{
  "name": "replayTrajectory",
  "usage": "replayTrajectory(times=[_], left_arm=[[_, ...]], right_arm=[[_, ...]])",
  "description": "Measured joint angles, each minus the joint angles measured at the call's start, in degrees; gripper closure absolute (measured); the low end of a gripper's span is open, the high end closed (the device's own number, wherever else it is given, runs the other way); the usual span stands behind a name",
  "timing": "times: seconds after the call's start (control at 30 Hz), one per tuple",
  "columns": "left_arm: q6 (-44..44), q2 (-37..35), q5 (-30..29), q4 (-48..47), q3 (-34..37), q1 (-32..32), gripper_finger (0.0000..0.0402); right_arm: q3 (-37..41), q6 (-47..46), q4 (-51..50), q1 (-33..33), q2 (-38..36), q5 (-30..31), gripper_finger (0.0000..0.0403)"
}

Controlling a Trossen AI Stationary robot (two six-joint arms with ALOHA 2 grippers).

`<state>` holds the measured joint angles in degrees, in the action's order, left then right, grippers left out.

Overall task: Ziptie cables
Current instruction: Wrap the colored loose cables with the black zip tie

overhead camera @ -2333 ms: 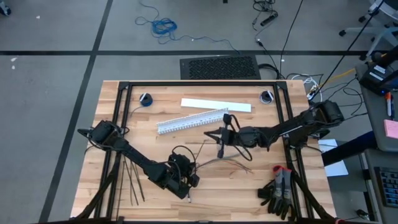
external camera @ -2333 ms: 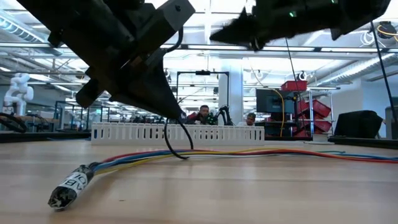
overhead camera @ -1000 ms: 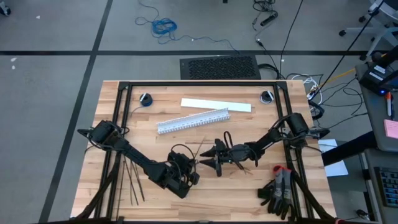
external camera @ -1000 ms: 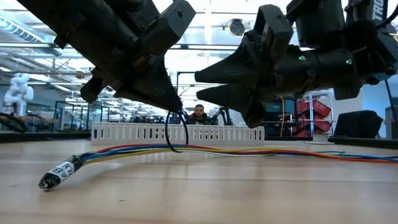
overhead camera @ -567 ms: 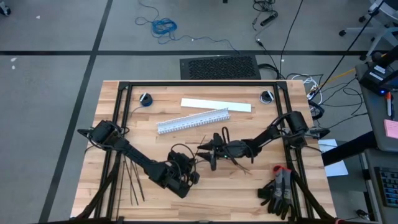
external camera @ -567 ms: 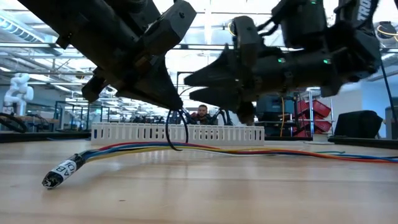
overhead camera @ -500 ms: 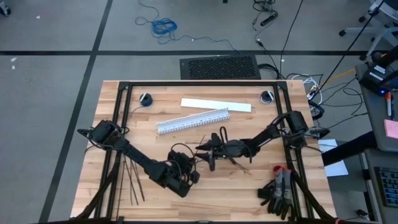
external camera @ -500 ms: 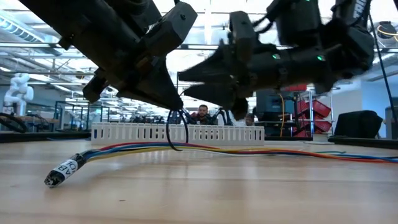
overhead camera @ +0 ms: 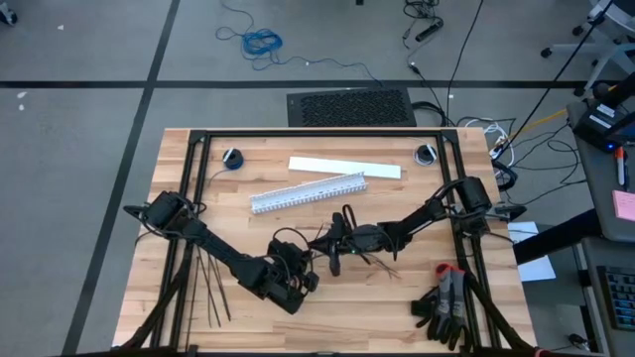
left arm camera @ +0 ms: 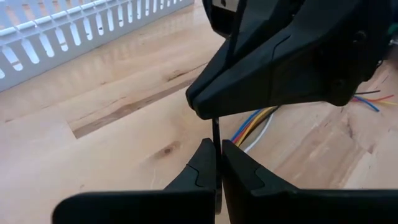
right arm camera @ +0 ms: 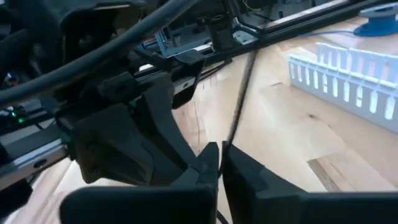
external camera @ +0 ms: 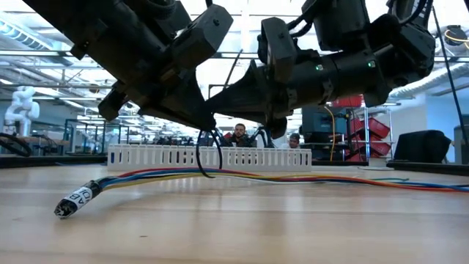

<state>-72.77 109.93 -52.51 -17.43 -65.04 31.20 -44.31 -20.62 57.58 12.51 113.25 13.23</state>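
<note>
- Since a second ago, our right gripper has closed onto the ziptie our left gripper pinches.
- Tip to tip, both jaws clamp it, looped around the cables on the table.

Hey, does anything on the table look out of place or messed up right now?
Nothing looks damaged or spilled. The cables lie loose across the table, with a ziptie looped around them and pinched by both the left gripper and right gripper. Spare zipties lie scattered near the left edge.
</note>
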Motion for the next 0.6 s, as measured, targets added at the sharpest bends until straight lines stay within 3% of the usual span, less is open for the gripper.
replayTrajectory(times=[0.27,0.6], left_arm=[[-0.31,-0.04,-0.02,-0.04,0.00,-0.04,0.0393],[-0.50,-0.09,2.92,0.48,-0.04,0.15,0.0393]], right_arm=[[0.02,5.13,1.06,-0.49,-0.30,-0.42,0.0402],[0.11,12.46,0.04,-2.32,-5.82,0.16,0.0403]])
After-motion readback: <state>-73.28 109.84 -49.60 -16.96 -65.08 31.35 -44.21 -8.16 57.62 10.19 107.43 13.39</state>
